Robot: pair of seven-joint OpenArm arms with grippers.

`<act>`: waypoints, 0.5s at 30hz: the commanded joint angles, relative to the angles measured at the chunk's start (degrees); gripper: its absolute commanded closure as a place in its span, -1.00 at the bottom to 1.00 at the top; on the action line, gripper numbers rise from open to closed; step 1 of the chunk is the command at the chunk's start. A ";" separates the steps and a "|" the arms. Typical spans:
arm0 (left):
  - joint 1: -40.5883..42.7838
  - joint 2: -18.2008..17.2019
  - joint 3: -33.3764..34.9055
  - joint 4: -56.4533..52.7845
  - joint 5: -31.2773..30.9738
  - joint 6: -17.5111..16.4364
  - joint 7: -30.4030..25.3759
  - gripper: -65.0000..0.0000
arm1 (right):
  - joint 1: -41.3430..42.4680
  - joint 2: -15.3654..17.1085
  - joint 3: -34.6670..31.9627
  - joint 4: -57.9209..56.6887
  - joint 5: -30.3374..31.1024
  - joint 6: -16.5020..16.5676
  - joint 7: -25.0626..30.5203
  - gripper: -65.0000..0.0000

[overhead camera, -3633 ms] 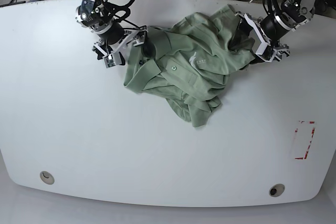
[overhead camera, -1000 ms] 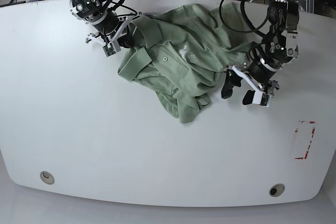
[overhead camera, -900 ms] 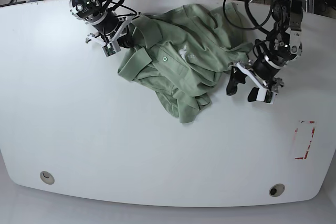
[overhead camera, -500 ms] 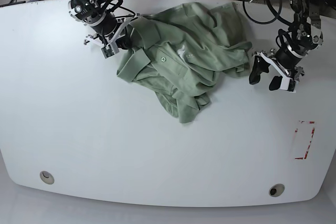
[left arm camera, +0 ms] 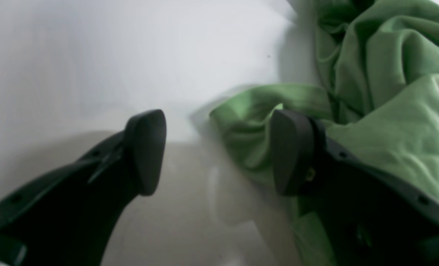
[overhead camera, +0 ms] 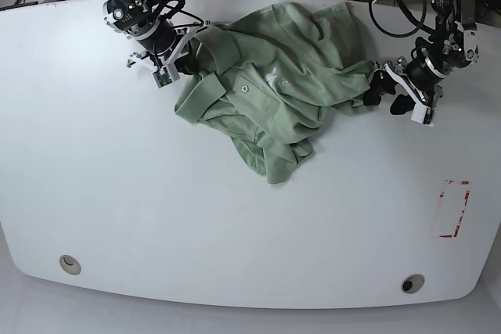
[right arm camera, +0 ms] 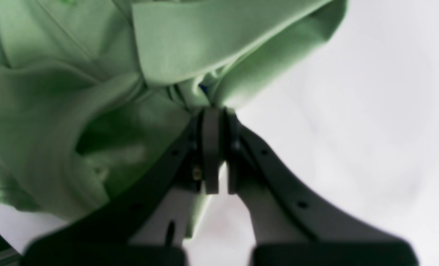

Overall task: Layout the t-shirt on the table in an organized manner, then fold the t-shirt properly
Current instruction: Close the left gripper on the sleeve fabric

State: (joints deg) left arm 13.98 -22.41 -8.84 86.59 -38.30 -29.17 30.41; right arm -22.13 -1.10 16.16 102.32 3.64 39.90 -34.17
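Meanwhile, in the base view, the left gripper (overhead camera: 398,97) had come back in from the bare table (overhead camera: 156,217) to the shirt's (overhead camera: 266,91) right edge, after standing just off it half a second before. The shirt lay crumpled at the table's far middle, much as earlier. The right gripper (overhead camera: 174,62) stayed at the collar end. A red tape rectangle (overhead camera: 452,209) marked the white top near its right edge, with two round cable holes (overhead camera: 70,263) along the near edge and cables behind.

From the left wrist, the left gripper (left arm camera: 219,151) stood wide, one finger (left arm camera: 291,151) against a green fold, nothing held.

From the right wrist, the right gripper (right arm camera: 213,147) was clamped on bunched shirt (right arm camera: 93,92) fabric. No writing was legible.
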 commanded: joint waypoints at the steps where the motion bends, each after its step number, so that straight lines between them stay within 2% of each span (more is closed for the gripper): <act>1: -0.48 -0.84 -0.35 -0.21 -2.44 -0.24 -1.10 -0.29 | 0.11 0.27 0.06 0.93 0.71 0.10 0.99 1.00; 8: -0.75 -0.66 -0.26 -2.67 -3.41 -0.77 2.86 -0.29 | 0.11 0.27 0.14 1.02 0.71 0.10 0.99 1.00; 15: -0.75 1.80 -0.26 -2.94 -2.88 -2.88 3.21 -0.29 | 0.11 0.18 0.14 1.02 0.71 0.10 0.99 1.00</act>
State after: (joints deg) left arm 13.37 -20.49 -9.04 83.05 -40.82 -31.42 33.36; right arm -22.13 -1.10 16.16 102.32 3.64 39.90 -34.17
